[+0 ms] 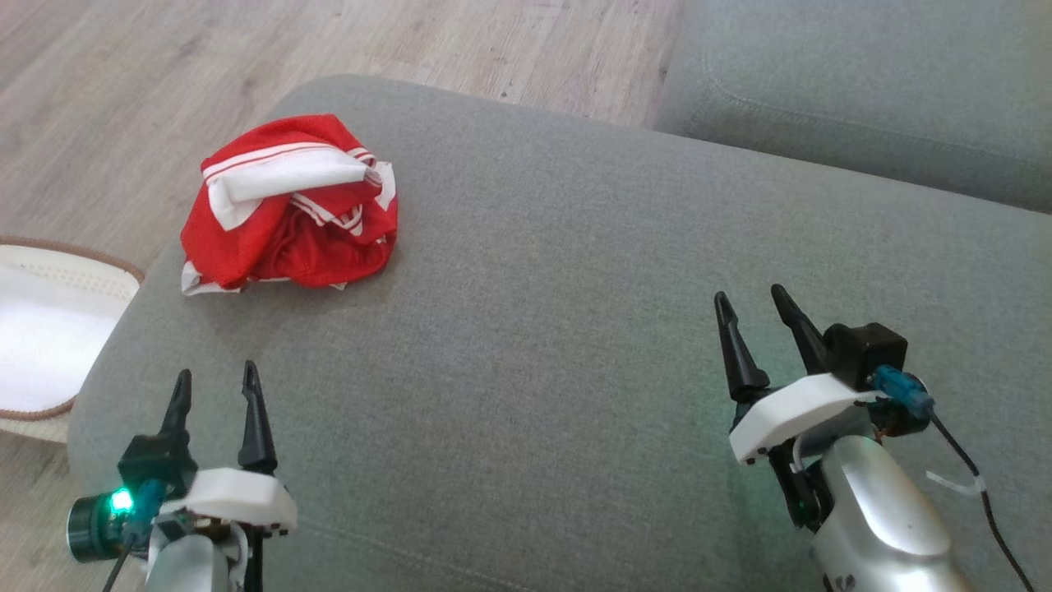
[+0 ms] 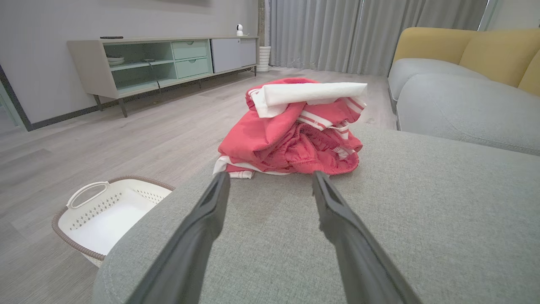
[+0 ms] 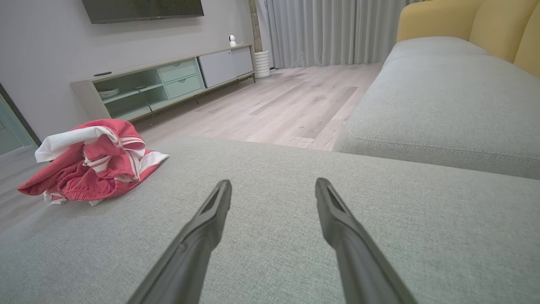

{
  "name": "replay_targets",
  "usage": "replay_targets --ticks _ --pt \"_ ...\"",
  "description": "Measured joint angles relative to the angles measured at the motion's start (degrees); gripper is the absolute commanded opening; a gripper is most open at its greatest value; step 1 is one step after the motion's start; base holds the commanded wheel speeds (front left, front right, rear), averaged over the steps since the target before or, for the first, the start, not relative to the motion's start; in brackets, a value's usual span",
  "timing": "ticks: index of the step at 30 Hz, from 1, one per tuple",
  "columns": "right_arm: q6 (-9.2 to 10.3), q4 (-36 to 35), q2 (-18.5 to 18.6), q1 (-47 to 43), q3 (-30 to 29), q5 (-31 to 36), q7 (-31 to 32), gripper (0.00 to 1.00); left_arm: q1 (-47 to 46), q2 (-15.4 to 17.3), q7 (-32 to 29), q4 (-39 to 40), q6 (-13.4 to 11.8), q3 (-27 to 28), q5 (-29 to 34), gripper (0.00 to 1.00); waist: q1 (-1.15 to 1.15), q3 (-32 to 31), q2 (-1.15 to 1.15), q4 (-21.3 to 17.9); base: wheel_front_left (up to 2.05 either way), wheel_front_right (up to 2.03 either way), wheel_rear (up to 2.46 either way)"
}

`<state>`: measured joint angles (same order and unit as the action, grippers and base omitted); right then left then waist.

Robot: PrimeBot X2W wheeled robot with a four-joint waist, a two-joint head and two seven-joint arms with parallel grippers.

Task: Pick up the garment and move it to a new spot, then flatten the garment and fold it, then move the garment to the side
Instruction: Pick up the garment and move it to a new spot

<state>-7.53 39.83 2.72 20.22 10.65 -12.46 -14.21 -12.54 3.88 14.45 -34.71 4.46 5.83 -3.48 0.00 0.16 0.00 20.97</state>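
Observation:
The garment (image 1: 288, 210) is a crumpled red piece with white stripes and a white band, bunched in a heap near the far left corner of the grey cushion (image 1: 559, 312). In the left wrist view the garment (image 2: 295, 131) lies just beyond my fingertips. It sits far to the left in the right wrist view (image 3: 90, 162). My left gripper (image 1: 215, 380) hovers open at the cushion's near left, empty. Over the near right of the cushion my right gripper (image 1: 748, 298) is open too, holding nothing.
A white laundry basket (image 1: 49, 329) with a brown rim stands on the wood floor left of the cushion. A second grey seat cushion (image 1: 863, 82) lies at the far right. A low TV cabinet (image 2: 164, 63) stands against the wall.

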Motion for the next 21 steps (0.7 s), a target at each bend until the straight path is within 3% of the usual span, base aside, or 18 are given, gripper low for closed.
replay_targets --ticks 11,21 --pt "0.00 0.00 0.01 0.42 0.18 0.80 0.00 1.00 -2.31 0.59 0.00 -1.49 -0.34 1.67 -0.18 1.00 0.00 2.87 0.00 -0.47 0.00 0.00 0.00" --pt "0.00 -1.05 0.11 4.94 0.12 4.44 0.00 1.00 -18.45 7.22 0.01 -10.53 0.37 3.45 -0.59 1.00 0.01 9.36 0.00 -2.50 0.00 0.00 0.00"
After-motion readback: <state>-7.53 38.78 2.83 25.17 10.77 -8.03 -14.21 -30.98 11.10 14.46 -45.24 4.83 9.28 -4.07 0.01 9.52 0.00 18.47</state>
